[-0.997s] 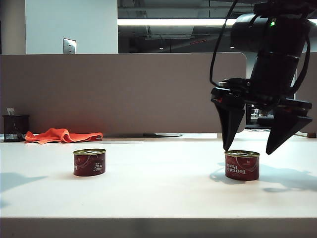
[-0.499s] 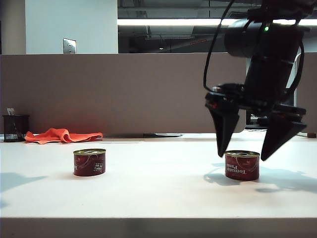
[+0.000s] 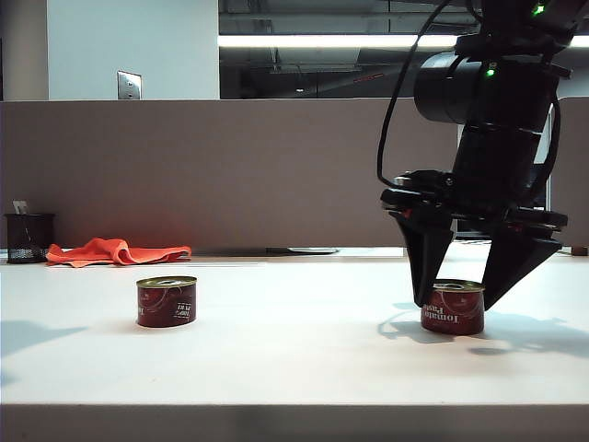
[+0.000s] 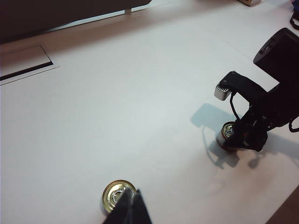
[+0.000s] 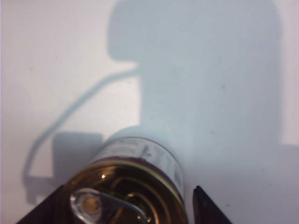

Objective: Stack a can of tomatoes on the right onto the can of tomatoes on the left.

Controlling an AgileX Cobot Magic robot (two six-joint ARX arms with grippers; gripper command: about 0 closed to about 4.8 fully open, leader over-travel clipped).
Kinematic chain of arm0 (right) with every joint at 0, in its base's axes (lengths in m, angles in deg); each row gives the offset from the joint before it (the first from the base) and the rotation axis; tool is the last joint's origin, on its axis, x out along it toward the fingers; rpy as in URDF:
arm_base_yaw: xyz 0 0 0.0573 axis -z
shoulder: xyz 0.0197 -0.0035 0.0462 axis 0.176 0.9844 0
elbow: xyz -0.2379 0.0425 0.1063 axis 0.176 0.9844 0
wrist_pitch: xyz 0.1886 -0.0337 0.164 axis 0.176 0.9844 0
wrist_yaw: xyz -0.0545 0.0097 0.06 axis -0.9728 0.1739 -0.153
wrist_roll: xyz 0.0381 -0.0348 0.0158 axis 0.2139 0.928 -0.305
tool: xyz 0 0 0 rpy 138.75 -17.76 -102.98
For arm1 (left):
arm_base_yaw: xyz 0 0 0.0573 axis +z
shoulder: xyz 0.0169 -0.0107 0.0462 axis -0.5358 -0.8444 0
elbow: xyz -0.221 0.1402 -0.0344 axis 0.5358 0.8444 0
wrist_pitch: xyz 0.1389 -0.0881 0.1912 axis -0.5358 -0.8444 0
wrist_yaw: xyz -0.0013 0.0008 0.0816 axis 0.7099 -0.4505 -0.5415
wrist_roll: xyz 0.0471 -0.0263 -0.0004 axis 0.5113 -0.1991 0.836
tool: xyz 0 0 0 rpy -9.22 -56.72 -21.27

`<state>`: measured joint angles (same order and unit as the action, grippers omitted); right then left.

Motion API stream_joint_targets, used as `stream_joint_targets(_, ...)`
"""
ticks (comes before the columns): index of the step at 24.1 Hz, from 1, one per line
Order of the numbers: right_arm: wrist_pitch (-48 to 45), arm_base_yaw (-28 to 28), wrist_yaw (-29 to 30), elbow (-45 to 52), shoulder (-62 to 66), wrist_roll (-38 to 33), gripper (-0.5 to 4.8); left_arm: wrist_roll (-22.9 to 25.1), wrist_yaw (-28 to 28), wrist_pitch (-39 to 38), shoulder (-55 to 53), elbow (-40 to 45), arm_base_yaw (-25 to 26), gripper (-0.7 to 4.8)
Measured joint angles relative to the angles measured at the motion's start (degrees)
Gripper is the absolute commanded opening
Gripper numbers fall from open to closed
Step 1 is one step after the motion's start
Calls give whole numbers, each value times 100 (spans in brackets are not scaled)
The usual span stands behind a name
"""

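Two short red tomato cans with gold lids stand on the white table. The left can [image 3: 167, 301] stands alone; the left wrist view has it [image 4: 116, 196] partly behind my left gripper [image 4: 132, 193], which hangs above it, shut and empty. My right gripper [image 3: 455, 302] is lowered over the right can [image 3: 452, 311], one dark finger on each side of it. In the right wrist view the can [image 5: 140, 154] sits between the fingers of that gripper [image 5: 131, 187], with a gap showing beside one finger [image 5: 205, 207]. It is open. The left wrist view also shows this can [image 4: 227, 131] under the right arm.
An orange cloth [image 3: 118, 251] and a black mesh cup [image 3: 28, 238] lie at the back left, before a grey partition [image 3: 230, 170]. A cable slot [image 4: 23, 65] is set into the table far from the cans. The table's front edge [image 3: 294, 405] runs across the exterior view.
My right gripper has come down from above the right can until its fingers stand on either side of it, and the fingers have drawn a little closer. The left can has not moved; the right can has shifted slightly to the right.
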<state>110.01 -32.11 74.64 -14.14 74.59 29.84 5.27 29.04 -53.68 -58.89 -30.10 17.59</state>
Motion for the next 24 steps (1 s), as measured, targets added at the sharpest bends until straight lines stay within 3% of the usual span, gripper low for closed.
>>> stream_joint_targets(1, -4, 0, 0, 0, 0, 2, 350, 0, 0, 0, 0, 0, 0, -5)
stream_joint_targets(4, -4, 0, 2, 0, 0, 13, 274, 0, 0, 0, 0, 0, 0, -5)
stream_joint_targets(9, -57, 0, -7, -2, -7, 201, 272, 0, -44, 0, 0, 0, 0, -5)
stream_joint_targets(18, 52, -256, -166, -767, 33, 483, 271, 133, -892, 2, 22, 0, 0, -5)
stream_joint_targets(24, -63, -1152, -157, -2037, 129, 498, 272, 144, -1012, 0, 22, 0, 0, -5)
